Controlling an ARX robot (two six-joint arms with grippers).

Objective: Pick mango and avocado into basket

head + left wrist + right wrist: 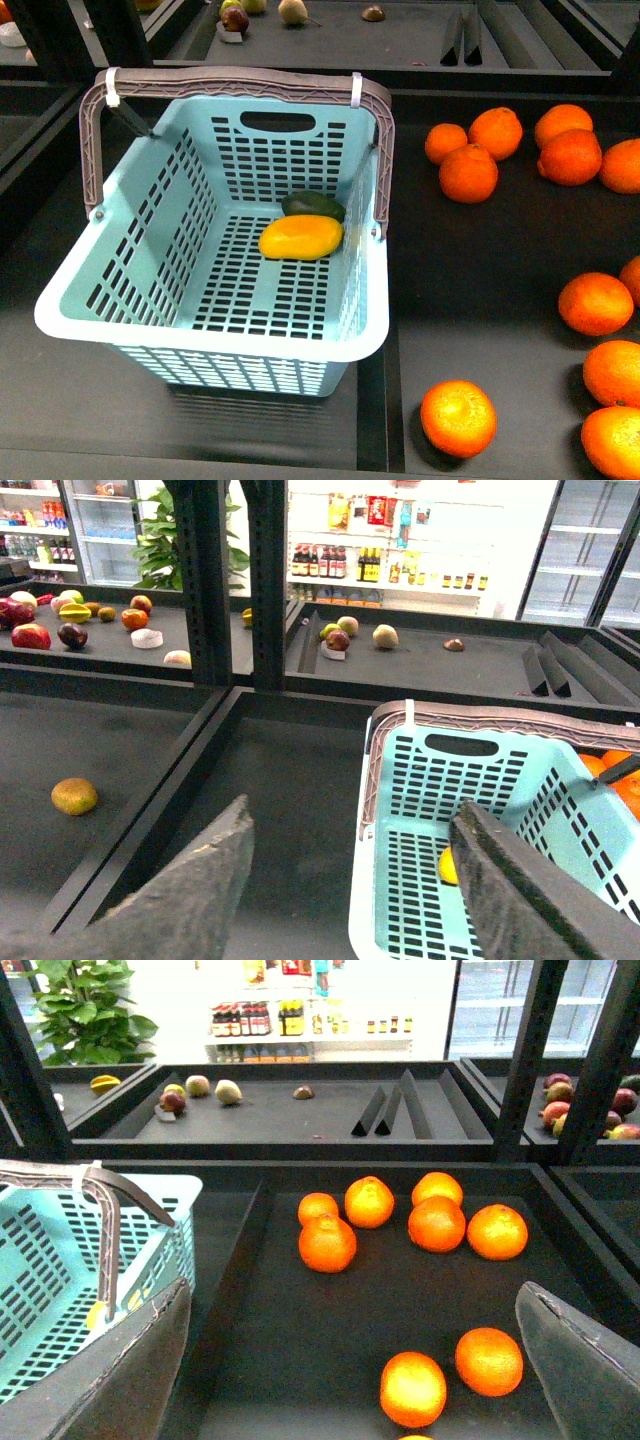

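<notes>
In the front view the basket (215,330) fills the left and centre of the frame, its pale teal rim tilted toward the camera and its brown-grey handles (235,82) raised along the top, bound with white zip ties (112,87). Inside, toward the right rear of the slotted floor, the mango (301,238) lies on its side, yellow-orange, and the avocado (313,205) sits just behind it, touching or nearly so, close to the basket's right wall. Neither arm shows in this view. To the right of the basket, on the dark shelf (500,300), loose oranges (468,172) are scattered from the upper right down to the lower right corner.

In the left wrist view a small brownish fruit (75,796) lies alone at the middle left. The left gripper (350,880) occupies the bottom of the frame, its two dark fingers (200,890) spread wide apart with nothing between them. The basket appears at the lower right, a sliver of the mango peeking past the nearer finger.

In the right wrist view the basket sits at the left edge, the oranges cluster in the centre, and the right gripper (350,1380) has its fingers (575,1360) at the bottom corners, wide apart and empty.
</notes>
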